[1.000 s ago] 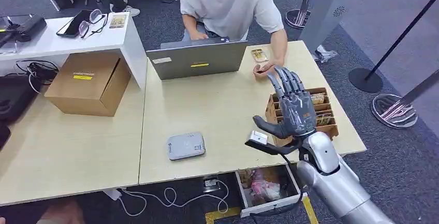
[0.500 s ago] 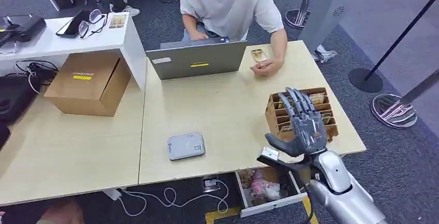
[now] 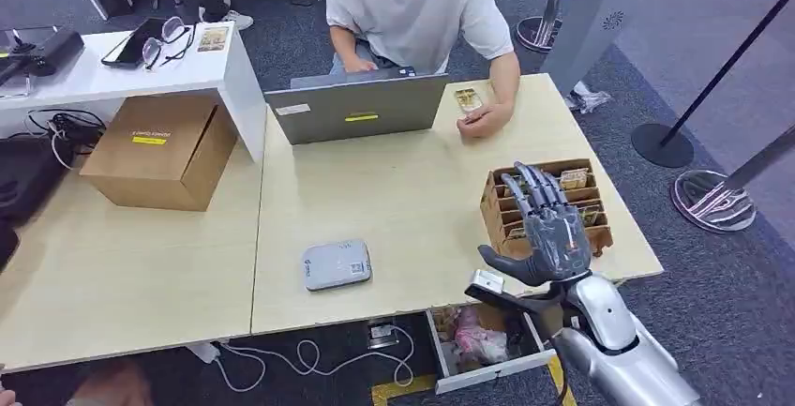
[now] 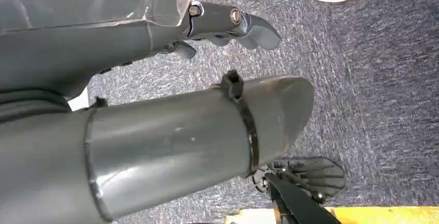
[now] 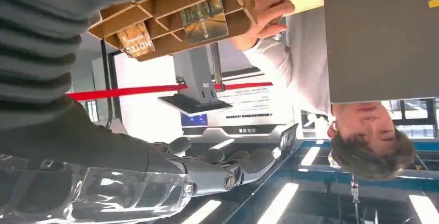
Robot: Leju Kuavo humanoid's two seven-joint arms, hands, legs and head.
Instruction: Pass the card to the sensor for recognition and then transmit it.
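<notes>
Right hand (image 3: 553,237), fingers (image 3: 525,186) spread and empty, fronts card box (image 3: 589,217) beside laptop (image 3: 356,109).

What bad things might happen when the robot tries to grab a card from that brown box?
The right hand hangs open in front of the brown cardboard divider box, holding nothing. The cards stand in narrow slots, so the fingers might catch a divider and tip or drag the box. The box sits close to the table edge, above an open drawer, so a fumbled card might fall off.
</notes>
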